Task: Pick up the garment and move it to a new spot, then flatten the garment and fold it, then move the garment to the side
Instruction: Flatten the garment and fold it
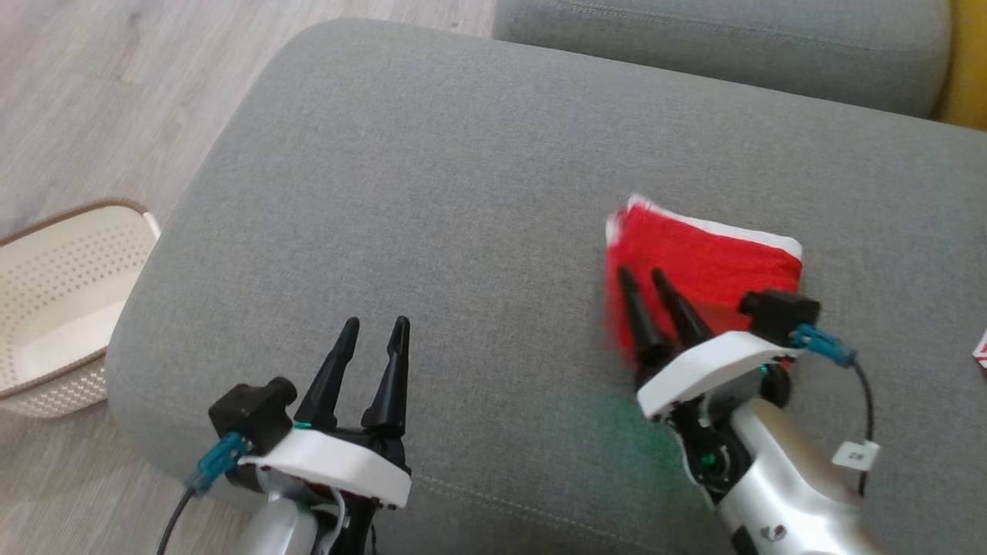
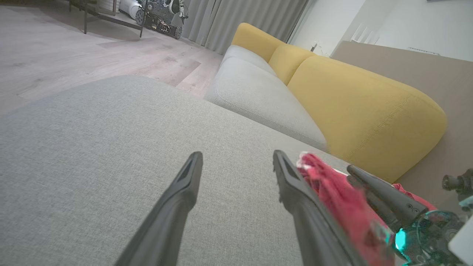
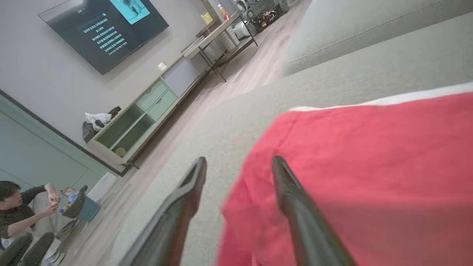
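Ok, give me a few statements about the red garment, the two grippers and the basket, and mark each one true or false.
1. The red garment lies folded on the grey cushion. True.
2. The left gripper is shut on the garment. False: it is open over bare cushion, holding nothing.
3. The right gripper is at the garment's near left edge, fingers apart. True.
4. The basket sits on the cushion. False: it stands on the floor at the robot's left, beside the cushion.
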You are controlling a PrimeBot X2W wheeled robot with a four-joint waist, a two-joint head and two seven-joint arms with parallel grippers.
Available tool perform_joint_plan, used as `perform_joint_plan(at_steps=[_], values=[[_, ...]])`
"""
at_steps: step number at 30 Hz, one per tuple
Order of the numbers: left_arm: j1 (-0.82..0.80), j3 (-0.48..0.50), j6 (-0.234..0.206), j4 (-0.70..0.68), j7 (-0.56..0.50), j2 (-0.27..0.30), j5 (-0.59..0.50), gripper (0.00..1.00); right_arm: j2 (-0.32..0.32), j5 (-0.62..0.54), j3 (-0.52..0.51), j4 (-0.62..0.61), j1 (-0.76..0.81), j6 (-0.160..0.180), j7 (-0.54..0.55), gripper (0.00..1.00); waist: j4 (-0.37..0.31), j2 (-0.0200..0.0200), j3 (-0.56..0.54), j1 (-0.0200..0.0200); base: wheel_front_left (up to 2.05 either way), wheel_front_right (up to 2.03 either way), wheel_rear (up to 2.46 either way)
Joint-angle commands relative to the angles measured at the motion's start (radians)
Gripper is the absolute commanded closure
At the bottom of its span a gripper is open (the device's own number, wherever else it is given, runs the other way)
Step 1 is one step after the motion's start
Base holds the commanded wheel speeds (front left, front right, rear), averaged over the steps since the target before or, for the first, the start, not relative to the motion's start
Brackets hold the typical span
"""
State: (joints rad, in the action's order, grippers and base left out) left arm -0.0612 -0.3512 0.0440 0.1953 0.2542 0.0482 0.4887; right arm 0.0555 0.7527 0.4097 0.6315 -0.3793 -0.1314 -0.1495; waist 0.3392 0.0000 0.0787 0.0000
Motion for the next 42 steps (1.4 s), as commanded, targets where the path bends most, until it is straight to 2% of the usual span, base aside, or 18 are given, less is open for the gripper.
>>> perform_joint_plan(at_steps=[1, 6, 10, 14, 22, 28, 29, 33, 37, 42], values=[[-0.023, 0.024, -0.004, -0.031, 0.008, 0.002, 0.01, 0.0, -0.005, 0.017, 0.042, -0.028, -0.045, 0.001, -0.011, 0.0, 0.004, 0.0, 0.003, 0.0, 0.0, 0.0, 0.0], [-0.024, 0.022, -0.008, -0.03, 0.008, 0.002, 0.014, 0.0, -0.005, 0.048, 0.123, 0.027, -0.052, 0.001, 0.019, 0.0, 0.009, 0.0, 0.011, 0.0, 0.0, 0.0, 0.0], [-0.024, 0.021, -0.01, -0.03, 0.008, 0.002, 0.016, 0.0, -0.005, 0.056, 0.133, 0.113, -0.067, 0.001, 0.04, 0.0, 0.006, 0.0, 0.012, 0.0, 0.0, 0.0, 0.0], [-0.027, 0.022, -0.012, -0.031, 0.008, 0.002, 0.019, 0.0, -0.005, 0.08, 0.159, 0.149, -0.09, 0.001, 0.045, 0.0, -0.006, 0.0, 0.014, 0.0, 0.0, 0.0, 0.0], [-0.029, 0.043, -0.009, -0.039, 0.008, 0.002, 0.006, 0.0, 0.01, 0.053, 0.166, 0.127, -0.137, 0.001, -0.043, 0.0, -0.085, 0.0, 0.001, 0.0, 0.0, 0.0, 0.0], [-0.036, 0.068, -0.005, -0.05, 0.008, 0.002, -0.005, 0.0, 0.104, -0.047, 0.091, 0.072, -0.124, 0.001, -0.098, 0.0, -0.157, 0.0, -0.019, 0.0, 0.0, 0.0, 0.0], [-0.036, 0.068, -0.005, -0.05, 0.008, 0.002, -0.005, 0.0, 0.104, -0.047, 0.091, 0.072, -0.124, 0.001, -0.098, 0.0, -0.157, 0.0, -0.019, 0.0, 0.0, 0.0, 0.0], [-0.038, 0.083, -0.002, -0.055, 0.008, 0.002, -0.012, 0.0, 0.16, -0.17, -0.008, 0.028, -0.088, 0.001, -0.11, 0.0, -0.198, 0.0, -0.03, 0.0, 0.0, 0.0, 0.0], [-0.036, 0.105, -0.001, -0.058, 0.008, 0.002, -0.015, 0.0, 0.177, -0.329, -0.136, -0.065, -0.02, 0.001, -0.112, 0.0, -0.232, 0.0, -0.036, 0.0, 0.0, 0.0, 0.0], [-0.03, 0.127, 0.006, -0.06, 0.008, 0.002, -0.02, 0.0, 0.14, -0.506, -0.282, -0.198, 0.105, 0.001, -0.112, 0.0, -0.259, 0.0, -0.041, 0.0, 0.0, 0.0, 0.0]])
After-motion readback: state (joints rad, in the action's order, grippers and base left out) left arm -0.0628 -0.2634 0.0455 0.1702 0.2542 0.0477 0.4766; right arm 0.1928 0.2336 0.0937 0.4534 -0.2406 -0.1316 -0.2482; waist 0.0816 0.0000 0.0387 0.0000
